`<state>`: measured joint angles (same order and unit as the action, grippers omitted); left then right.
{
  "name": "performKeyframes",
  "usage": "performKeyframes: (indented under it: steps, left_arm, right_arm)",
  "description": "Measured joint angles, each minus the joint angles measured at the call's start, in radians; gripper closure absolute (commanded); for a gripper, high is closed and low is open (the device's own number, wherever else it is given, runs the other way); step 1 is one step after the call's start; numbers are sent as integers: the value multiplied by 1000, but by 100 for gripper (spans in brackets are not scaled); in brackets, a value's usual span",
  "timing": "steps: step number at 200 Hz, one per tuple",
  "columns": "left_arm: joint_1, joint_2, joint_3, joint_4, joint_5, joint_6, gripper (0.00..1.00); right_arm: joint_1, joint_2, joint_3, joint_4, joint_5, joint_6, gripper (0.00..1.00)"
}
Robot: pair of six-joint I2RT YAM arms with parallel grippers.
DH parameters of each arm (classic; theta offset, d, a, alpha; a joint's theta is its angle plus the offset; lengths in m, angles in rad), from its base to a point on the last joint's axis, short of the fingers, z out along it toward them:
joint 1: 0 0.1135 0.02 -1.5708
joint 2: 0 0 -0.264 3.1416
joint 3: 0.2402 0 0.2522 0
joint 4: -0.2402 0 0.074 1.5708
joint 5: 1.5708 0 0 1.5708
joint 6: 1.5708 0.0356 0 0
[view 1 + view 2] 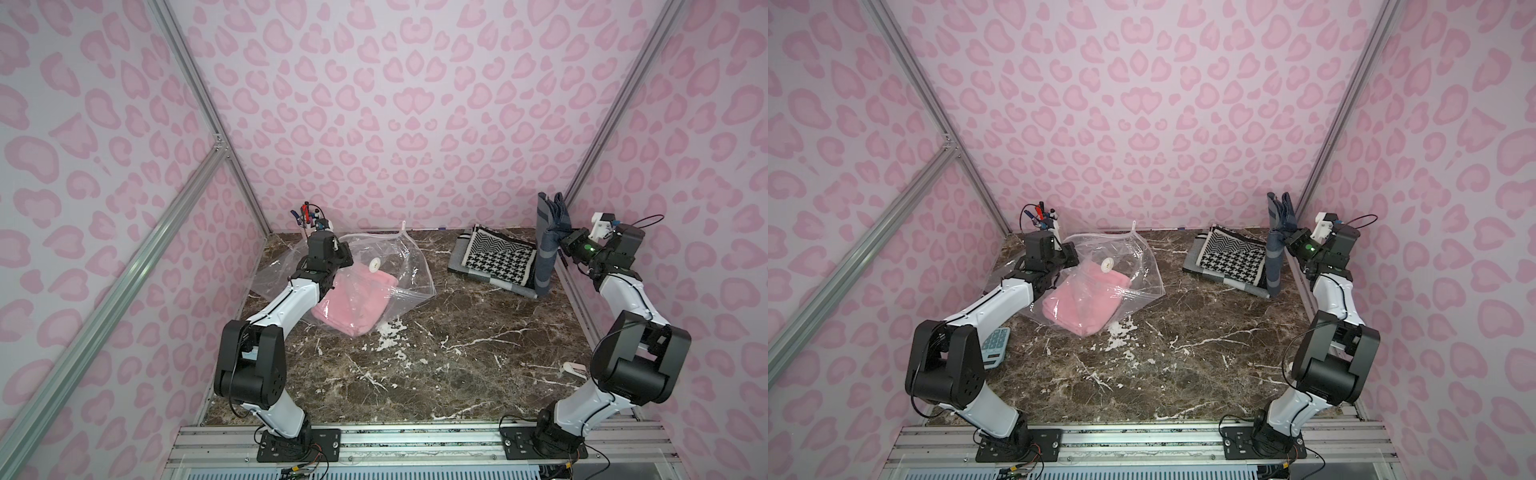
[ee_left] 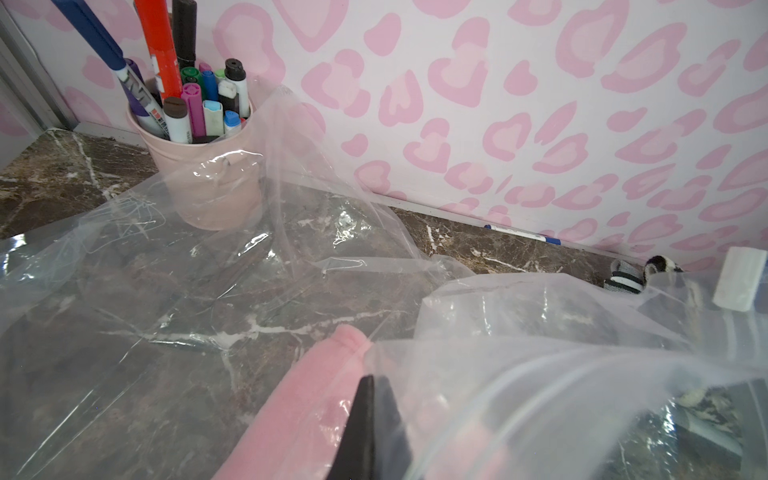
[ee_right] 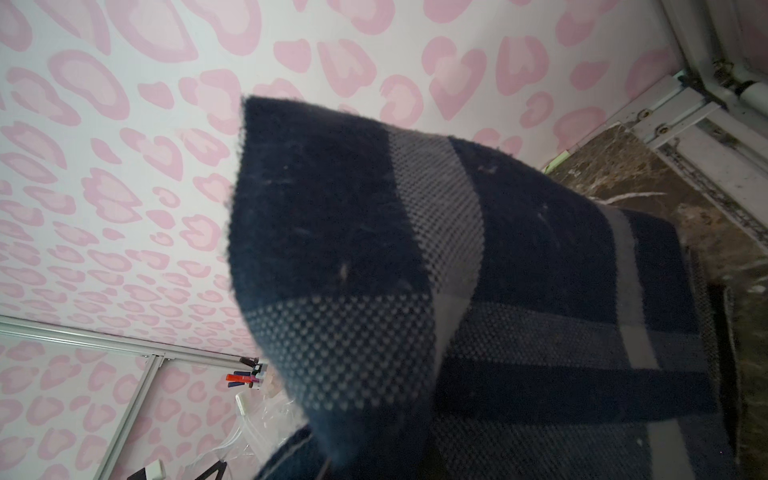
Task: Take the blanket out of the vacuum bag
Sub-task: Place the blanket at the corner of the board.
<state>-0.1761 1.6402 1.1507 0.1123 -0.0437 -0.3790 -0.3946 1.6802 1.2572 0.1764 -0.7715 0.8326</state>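
Note:
The clear vacuum bag (image 1: 399, 270) lies crumpled at the back left of the marble table, its round white valve cap (image 1: 376, 265) facing up. A folded pink blanket (image 1: 351, 305) lies in its mouth, its near end still inside the plastic. My left gripper (image 1: 344, 261) is at the blanket's far edge. In the left wrist view its fingers (image 2: 363, 419) are shut on a layer of the vacuum bag (image 2: 519, 374), right beside the pink blanket (image 2: 299, 415). My right gripper (image 1: 562, 245), at the back right, is shut on a navy checked blanket (image 1: 546, 245) that hangs upright from it.
A pink cup of markers (image 1: 309, 224) stands in the back left corner, touching the bag. Folded houndstooth and grey blankets (image 1: 494, 259) lie at the back right. A calculator (image 1: 994, 345) sits by the left arm. A small white object (image 1: 573, 368) lies near the right arm.

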Motion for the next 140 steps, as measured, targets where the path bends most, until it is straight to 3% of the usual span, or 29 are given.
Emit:
performKeyframes:
  steps: [140]
  left_arm:
    - [1,1,-17,22,10,-8,96]
  right_arm:
    - [143,88,45,14,44,17,100]
